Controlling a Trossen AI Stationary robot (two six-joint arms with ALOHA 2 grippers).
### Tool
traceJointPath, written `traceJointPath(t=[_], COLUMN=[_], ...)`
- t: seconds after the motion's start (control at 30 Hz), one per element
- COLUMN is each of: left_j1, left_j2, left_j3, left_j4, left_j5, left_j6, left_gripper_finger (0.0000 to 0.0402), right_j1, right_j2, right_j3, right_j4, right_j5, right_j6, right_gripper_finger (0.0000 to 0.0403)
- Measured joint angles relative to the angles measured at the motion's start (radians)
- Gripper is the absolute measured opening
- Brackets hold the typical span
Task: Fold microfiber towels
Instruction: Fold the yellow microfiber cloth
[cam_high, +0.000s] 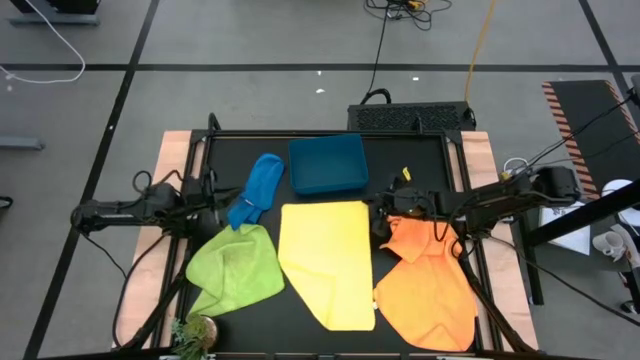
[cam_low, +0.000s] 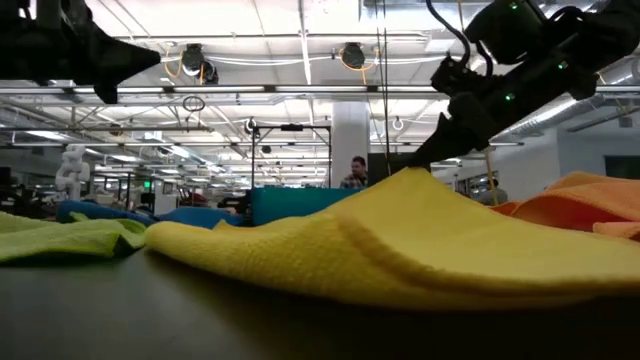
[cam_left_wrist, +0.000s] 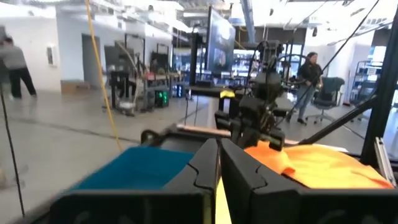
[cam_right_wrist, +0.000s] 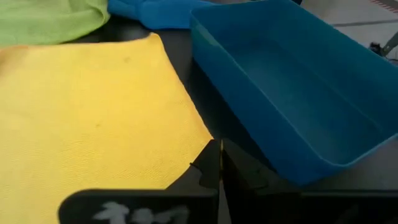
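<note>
The yellow towel (cam_high: 325, 260) lies spread in the table's middle. The lime green towel (cam_high: 235, 265) lies crumpled at its left and the bright blue towel (cam_high: 258, 188) is bunched at the far left. The orange towels (cam_high: 430, 285) are heaped at the right. My right gripper (cam_high: 378, 220) is shut at the yellow towel's far right corner; it also shows in the right wrist view (cam_right_wrist: 219, 163). My left gripper (cam_high: 222, 215) is shut and empty, raised above the table between the blue and green towels; it also shows in the left wrist view (cam_left_wrist: 219, 165). My right gripper pinches the yellow towel's far right corner (cam_right_wrist: 200, 144) between its two fingers, slanting down from the table's right side. The corner is raised into a low peak (cam_low: 410, 176) under the fingers. The rest of the towel lies on the table. The fingers hide the layers.
A rigid teal bin (cam_high: 328, 165) stands open at the far middle, just beyond the yellow towel's far edge. A small potted plant (cam_high: 195, 332) sits at the near left corner. People stand in the room beyond the table.
</note>
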Motion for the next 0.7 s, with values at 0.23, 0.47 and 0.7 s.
traceJointPath(t=[0.23, 0.47, 0.7], left_j1=[-0.001, -0.016, -0.026], left_j2=[0.229, 0.537, 0.805], left_j3=[-0.082, -0.072, 0.008], left_j4=[0.142, 0.331, 0.526], left_j5=[0.0, 0.026, 0.025], left_j6=[-0.22, -0.314, -0.319], left_gripper_finger=[0.0021, 0.0021, 0.0021], right_j1=[0.0, 0.0, 0.0], right_j2=[-0.016, -0.017, -0.017], right_j3=[-0.062, -0.083, -0.083], right_j4=[0.088, 0.134, 0.138], right_j5=[-0.001, -0.001, -0.003], right_j6=[0.019, 0.017, 0.023], right_gripper_finger=[0.0, 0.0, 0.0])
